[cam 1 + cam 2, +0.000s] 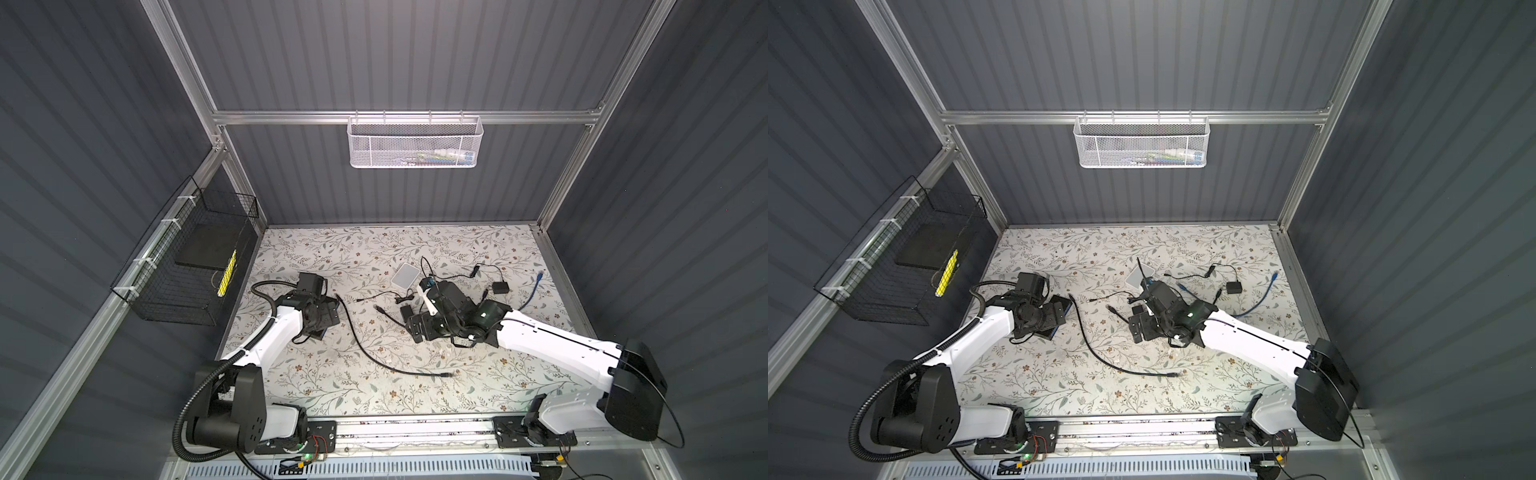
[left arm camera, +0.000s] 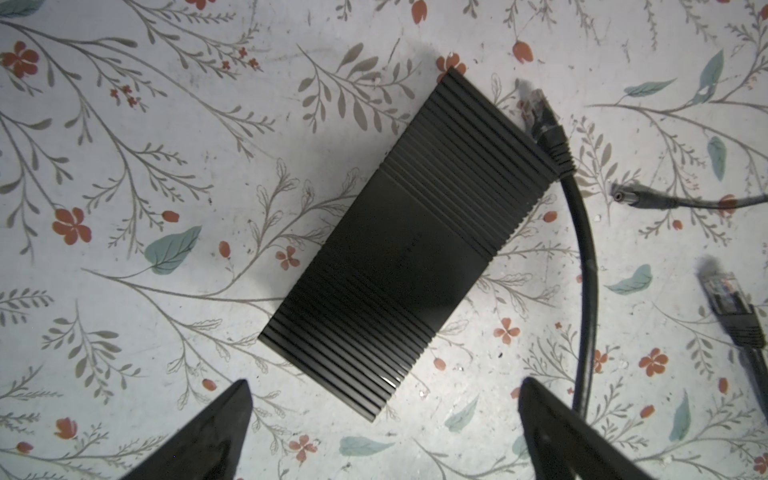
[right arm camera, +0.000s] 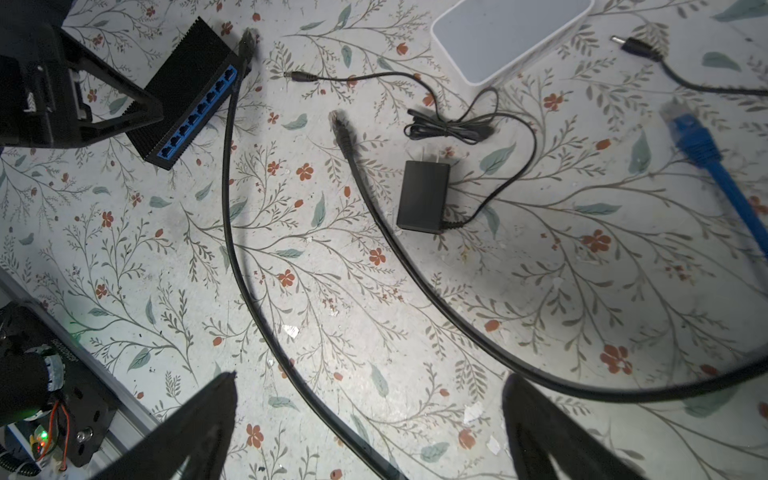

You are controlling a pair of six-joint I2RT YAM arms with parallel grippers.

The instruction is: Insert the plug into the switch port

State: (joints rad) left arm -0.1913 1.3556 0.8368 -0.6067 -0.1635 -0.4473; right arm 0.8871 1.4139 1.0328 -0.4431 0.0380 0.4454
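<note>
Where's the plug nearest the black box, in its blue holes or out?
Out. The black cable's clear plug lies beside the ribbed black switch; its blue ports look empty.

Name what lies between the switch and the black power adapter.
Two black cables, shown in the right wrist view: one beside the switch, one nearer the power adapter.

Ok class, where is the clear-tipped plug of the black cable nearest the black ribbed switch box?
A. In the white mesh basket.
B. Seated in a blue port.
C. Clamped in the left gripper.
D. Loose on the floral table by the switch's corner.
D: the left wrist view shows the clear-tipped plug lying on the floral table beside the black ribbed switch box, outside any port; the left gripper is open.
</note>
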